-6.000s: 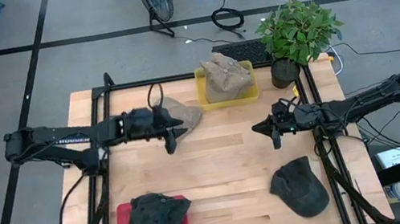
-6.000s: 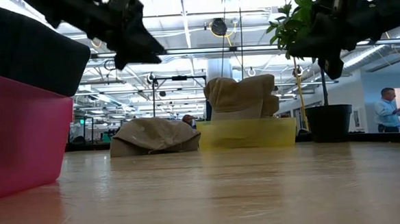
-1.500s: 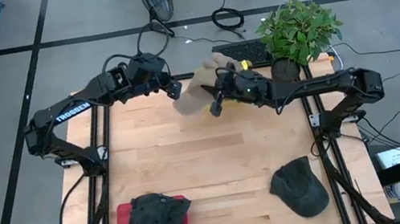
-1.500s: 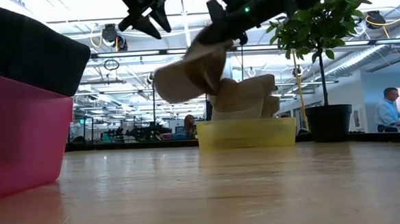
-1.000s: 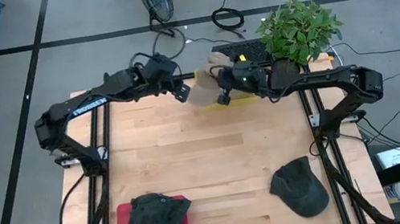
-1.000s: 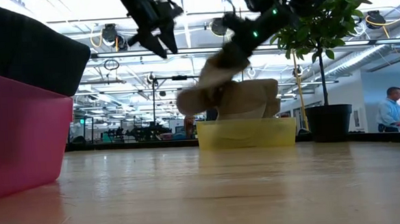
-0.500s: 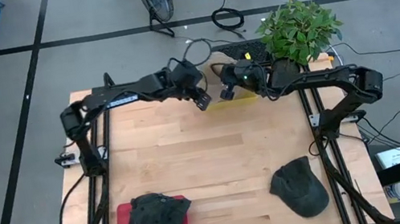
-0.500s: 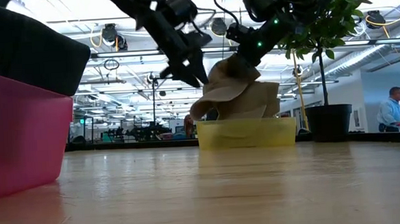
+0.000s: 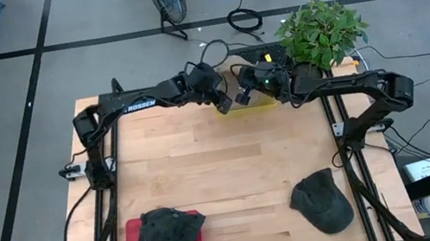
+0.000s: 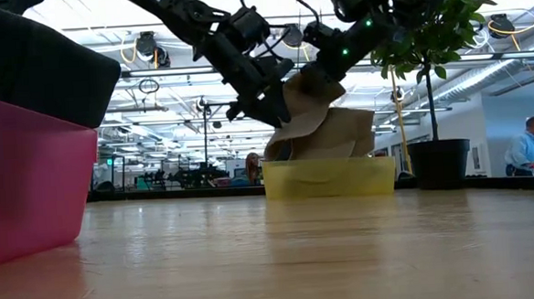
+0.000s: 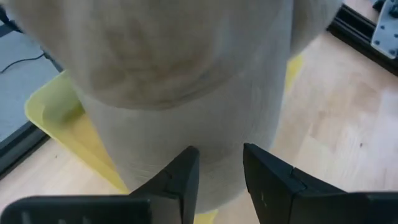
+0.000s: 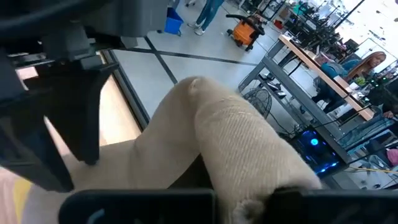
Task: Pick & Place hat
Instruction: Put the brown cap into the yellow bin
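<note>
A tan hat [image 10: 303,106] hangs over the yellow bin [image 10: 328,178] at the table's far edge, above a second tan hat [image 10: 340,136] that lies in the bin. My right gripper [image 10: 325,66] is shut on the hanging hat from above. My left gripper [image 11: 221,168] is open, level with the hat on its left side, and its fingers stand on either side of the hat's lower edge [image 11: 214,186]. In the high view both grippers [image 9: 223,101] [image 9: 243,79] cover the bin [image 9: 263,102] and hide the hats. My right gripper pinches the tan hat's bunched top [image 12: 249,155] between its two fingers, slanting down from the table's right. The hat hangs below the fingers, folded and slack, and its lower part is down by the hat in the bin. My left gripper: I cannot tell whether its fingers [image 11: 183,177] touch the hat's edge.
A dark hat [image 9: 169,238] lies on the red tray [image 9: 130,240] at the near left. Another dark hat [image 9: 323,200] lies on the table at the near right. A potted plant [image 9: 319,33] stands just right of the bin. The middle of the table is bare wood.
My right gripper has carried the tan hat toward the far edge and up, from beside the yellow bin to over it. My left gripper has moved right and down, following the hat, and now stands close against its left side.
</note>
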You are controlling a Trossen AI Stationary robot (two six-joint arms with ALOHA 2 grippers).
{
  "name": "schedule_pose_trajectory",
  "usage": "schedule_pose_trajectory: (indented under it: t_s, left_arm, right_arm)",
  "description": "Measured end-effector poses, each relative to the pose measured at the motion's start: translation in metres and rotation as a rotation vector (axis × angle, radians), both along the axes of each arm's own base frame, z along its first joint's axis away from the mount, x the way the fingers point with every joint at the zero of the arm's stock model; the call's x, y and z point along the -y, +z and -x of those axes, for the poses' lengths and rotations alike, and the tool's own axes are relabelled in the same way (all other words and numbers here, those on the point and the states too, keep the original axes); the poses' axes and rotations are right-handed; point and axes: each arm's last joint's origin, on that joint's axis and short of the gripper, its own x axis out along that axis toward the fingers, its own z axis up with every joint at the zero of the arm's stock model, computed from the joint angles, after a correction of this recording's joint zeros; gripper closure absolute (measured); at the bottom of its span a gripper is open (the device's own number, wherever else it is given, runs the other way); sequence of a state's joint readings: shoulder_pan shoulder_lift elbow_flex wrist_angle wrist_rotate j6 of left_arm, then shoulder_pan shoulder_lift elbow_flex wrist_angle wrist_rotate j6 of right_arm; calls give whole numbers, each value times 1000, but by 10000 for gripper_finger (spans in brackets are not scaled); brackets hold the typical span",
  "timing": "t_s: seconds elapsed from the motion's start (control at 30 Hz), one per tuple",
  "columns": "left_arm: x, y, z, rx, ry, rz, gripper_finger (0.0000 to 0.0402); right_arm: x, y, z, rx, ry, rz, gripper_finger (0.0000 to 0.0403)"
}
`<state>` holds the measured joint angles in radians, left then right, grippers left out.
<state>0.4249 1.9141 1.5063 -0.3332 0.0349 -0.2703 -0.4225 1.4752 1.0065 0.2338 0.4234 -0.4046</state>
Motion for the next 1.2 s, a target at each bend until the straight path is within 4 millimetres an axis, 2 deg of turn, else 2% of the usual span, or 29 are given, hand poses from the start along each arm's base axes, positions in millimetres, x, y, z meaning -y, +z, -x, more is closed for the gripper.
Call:
schedule_pose_trajectory:
  t_s: [0.17,0.3,0.53,0.63,0.73,0.87,1.0,1.2]
  left_arm:
    - [-5,0,2,1,4,0,275]
    - [-8,0,4,-11,23,-12,275]
    - [-13,-29,-2,-82,22,20,275]
    - [-14,-41,-5,-105,20,45,275]
    - [-14,-45,-6,-113,26,49,275]
    - [-17,-44,-6,-100,39,33,275]
    - [-23,-42,-6,-71,56,20,275]
    - [-29,-41,-4,-54,82,27,275]
  right_arm:
    - [-2,2,6,-31,-2,-23,403]
    - [-3,-7,9,-22,-15,-65,403]
    - [-8,-38,20,42,-40,-111,403]
    - [-8,-37,20,97,-33,-83,403]
    - [-8,-33,18,141,-26,-60,403]
    - [-7,-28,17,192,-19,-43,403]
    - [-8,-27,14,262,77,-107,403]
    - [-9,-53,16,227,83,-194,403]
